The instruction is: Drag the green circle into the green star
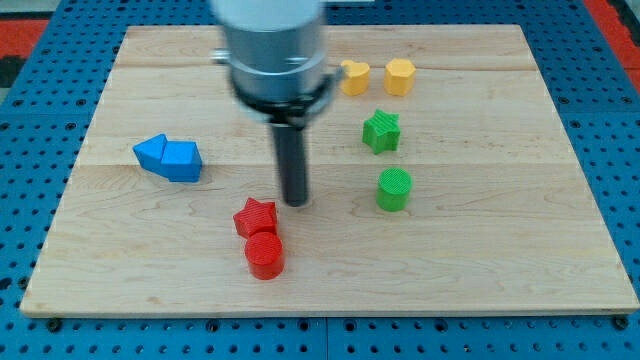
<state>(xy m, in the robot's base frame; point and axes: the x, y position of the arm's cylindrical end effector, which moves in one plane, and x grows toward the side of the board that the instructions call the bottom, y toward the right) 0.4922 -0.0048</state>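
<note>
The green circle [394, 189] sits on the wooden board right of centre. The green star [381, 131] lies just above it, toward the view's top, with a small gap between them. My tip [295, 203] rests on the board left of the green circle, about a hundred pixels away, and just up and right of the red star [255, 217]. It touches no block.
A red circle [265, 255] sits against the red star's lower side. Two blue blocks [168, 157] lie together at the view's left. A yellow heart-like block [354, 76] and a yellow hexagon [399, 76] lie near the board's top edge.
</note>
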